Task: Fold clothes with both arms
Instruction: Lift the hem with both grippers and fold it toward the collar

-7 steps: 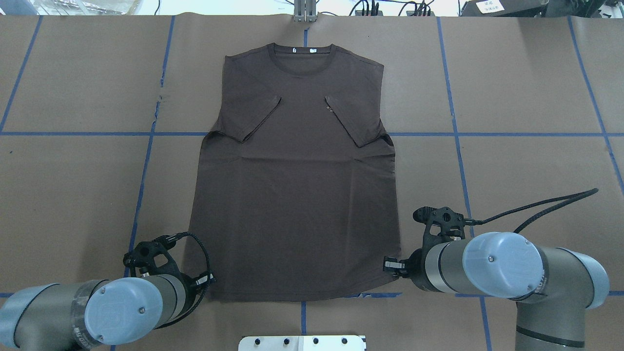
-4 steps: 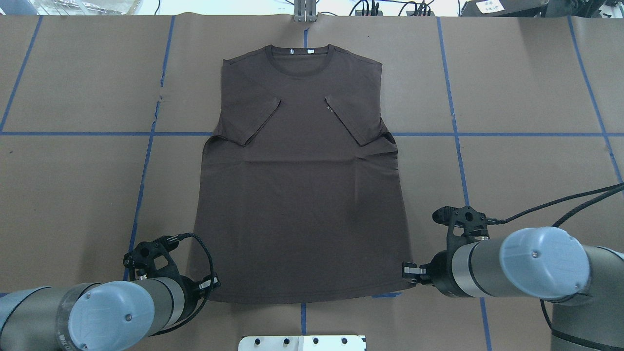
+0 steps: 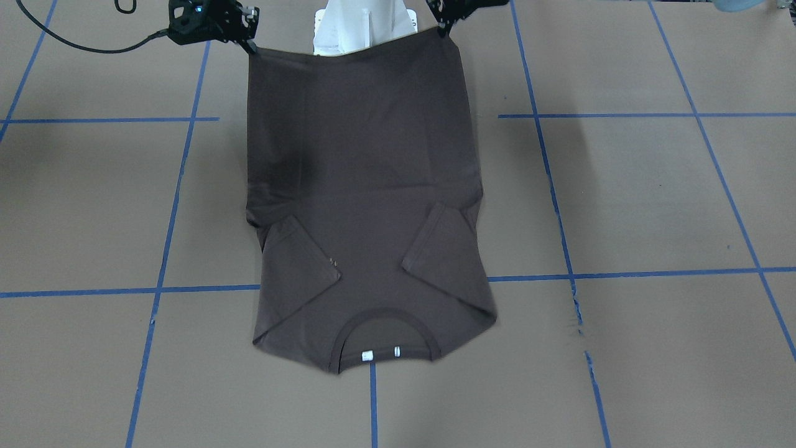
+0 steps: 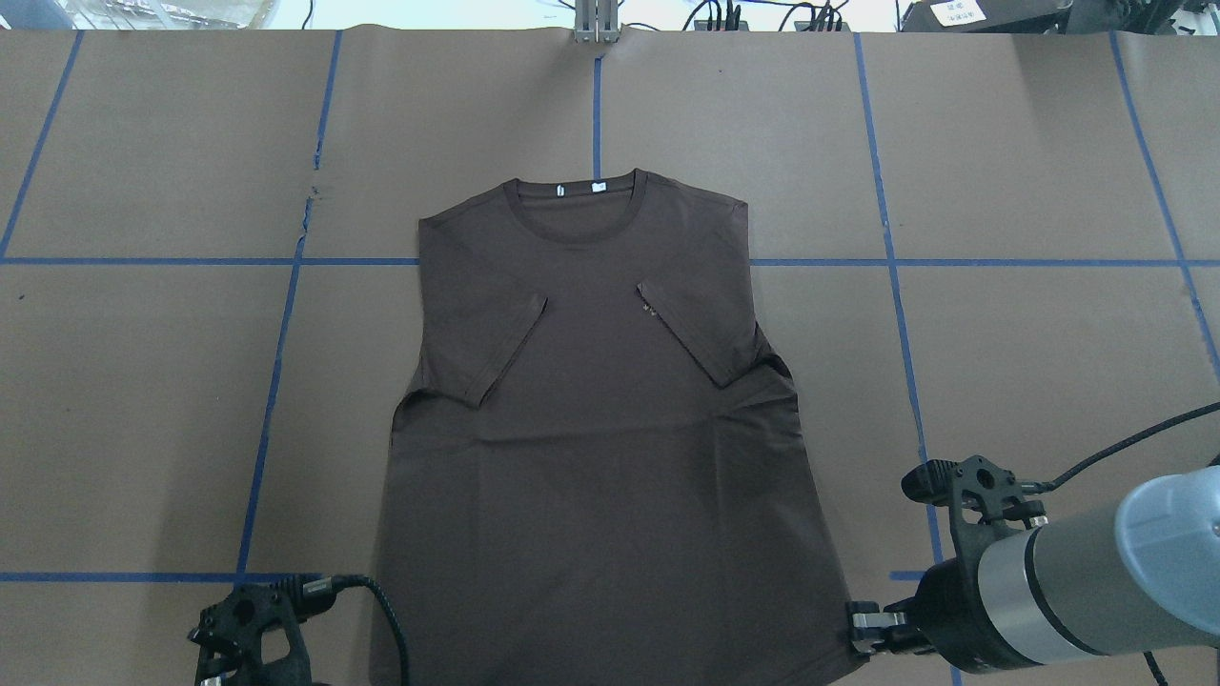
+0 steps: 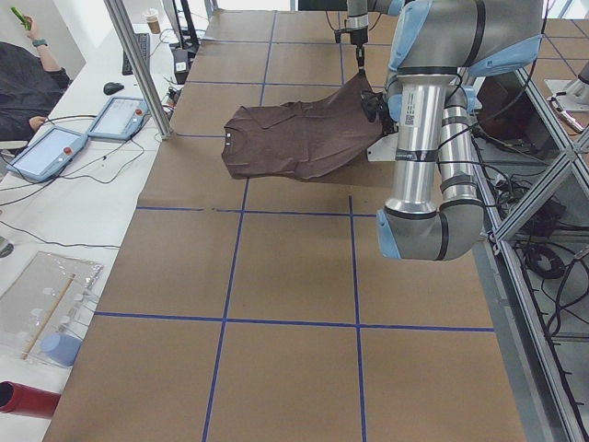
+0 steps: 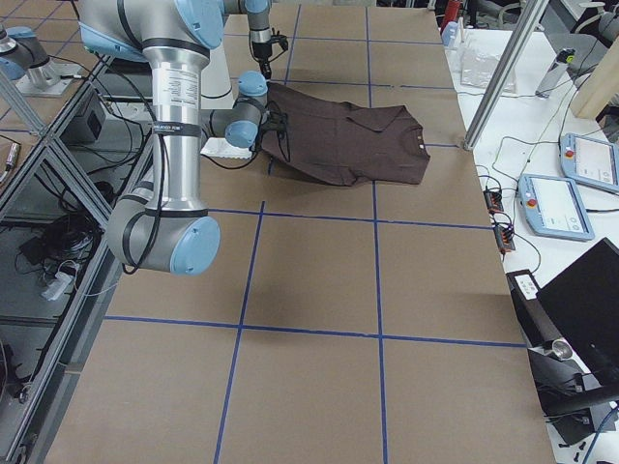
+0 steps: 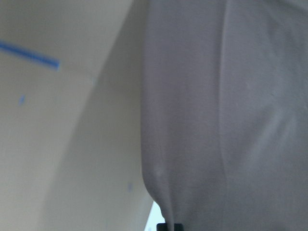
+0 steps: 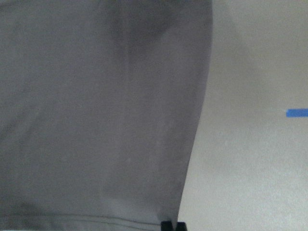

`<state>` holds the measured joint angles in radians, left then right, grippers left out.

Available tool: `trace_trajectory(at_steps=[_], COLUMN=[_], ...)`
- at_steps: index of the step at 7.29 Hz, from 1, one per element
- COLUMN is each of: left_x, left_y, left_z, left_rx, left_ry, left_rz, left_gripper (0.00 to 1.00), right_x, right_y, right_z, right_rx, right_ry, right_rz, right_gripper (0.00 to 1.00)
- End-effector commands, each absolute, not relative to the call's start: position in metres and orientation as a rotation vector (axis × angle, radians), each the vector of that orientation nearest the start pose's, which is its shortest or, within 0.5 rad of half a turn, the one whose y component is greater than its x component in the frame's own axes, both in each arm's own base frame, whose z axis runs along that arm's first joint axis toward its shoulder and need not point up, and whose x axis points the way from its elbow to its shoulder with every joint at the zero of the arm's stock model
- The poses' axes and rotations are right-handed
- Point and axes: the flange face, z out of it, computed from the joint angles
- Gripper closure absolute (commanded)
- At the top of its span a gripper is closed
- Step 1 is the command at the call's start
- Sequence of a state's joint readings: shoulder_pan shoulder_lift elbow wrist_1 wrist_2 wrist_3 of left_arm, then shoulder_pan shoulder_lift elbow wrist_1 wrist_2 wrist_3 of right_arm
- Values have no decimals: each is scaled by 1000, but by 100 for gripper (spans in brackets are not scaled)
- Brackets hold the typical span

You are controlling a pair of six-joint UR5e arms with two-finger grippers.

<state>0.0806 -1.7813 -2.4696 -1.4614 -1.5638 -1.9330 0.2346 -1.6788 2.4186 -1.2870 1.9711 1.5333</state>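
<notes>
The dark brown T-shirt (image 4: pixel 591 457) lies front up, both sleeves folded in onto the chest, collar and white tags (image 4: pixel 575 189) at the far end. Its hem is raised off the table at the robot's side while the collar end rests flat. My right gripper (image 4: pixel 855 632) is shut on the hem's right corner; it also shows in the front-facing view (image 3: pixel 249 45). My left gripper (image 3: pixel 445 29) is shut on the other hem corner; in the overhead view only its black wrist mount (image 4: pixel 250 629) shows at the bottom edge. Each wrist view shows the cloth (image 7: pixel 231 120) (image 8: pixel 96 120) hanging from the fingertips.
The brown table covering carries a grid of blue tape lines (image 4: pixel 276 362). The white pedestal base (image 3: pixel 364 28) stands just behind the raised hem. A metal post (image 4: pixel 596 24) stands at the far edge. Tablets (image 5: pixel 55 152) and an operator sit beyond the table.
Both grippers have drawn the hem back toward the robot and up. The whole shirt has slid toward the robot, its collar now near the cross tape line. The grippers stand about as far apart as before.
</notes>
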Motion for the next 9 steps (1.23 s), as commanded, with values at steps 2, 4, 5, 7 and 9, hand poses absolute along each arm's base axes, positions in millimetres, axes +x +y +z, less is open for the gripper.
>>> trace_trajectory(at_steps=[2,4,5,7,9], left_x=[396,381,379,399,374], left_y=[-122,-172,-196,-237,-305], left_z=[183,188,195,225,230], left_rx=[-203,-118,-73,-14,104], left_ry=[1012,1009,990,903,877], left_rz=[-299,-299,-327,-366,-376], left_gripper=[100,100,100,100,100], right_x=[-346,-365,-368,-356,-360], right_y=[-205,-269,-309,-368,-432], right_z=[290,284,279,283,269], right_rx=[-176,-73,-1,115,168], right_ry=[-1050,-1077,-1086,-1059,-1053], right_rz=[-40,11,20,53,121], right_gripper=[100,100,100,100,100])
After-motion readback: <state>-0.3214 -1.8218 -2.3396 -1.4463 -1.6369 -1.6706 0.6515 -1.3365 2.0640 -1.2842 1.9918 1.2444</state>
